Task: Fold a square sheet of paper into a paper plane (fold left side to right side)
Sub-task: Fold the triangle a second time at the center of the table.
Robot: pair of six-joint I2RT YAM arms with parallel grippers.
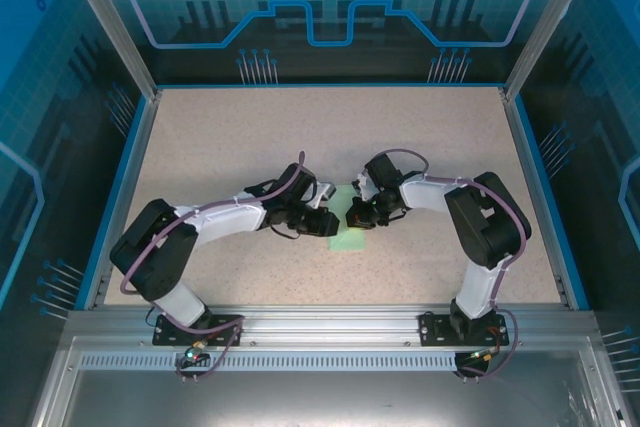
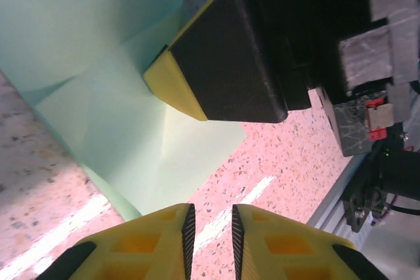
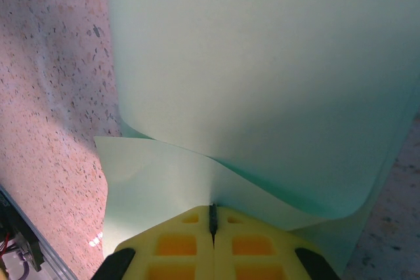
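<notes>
The square sheet of paper is pale mint green and lies partly folded on the table between the two arms. My right gripper is shut on a lifted flap of the sheet, which curls up and over in front of it. My left gripper hovers just off the sheet's edge, over bare table, its yellow fingers a narrow gap apart with nothing between them. In the left wrist view the right gripper's black and yellow finger rests on the paper. From above, the left gripper and right gripper nearly meet.
The speckled beige table is bounded by blue rails and clear enclosure walls. A metal base rail holding both arm bases runs along the near edge. The right arm's wrist body and cables sit close to the left gripper.
</notes>
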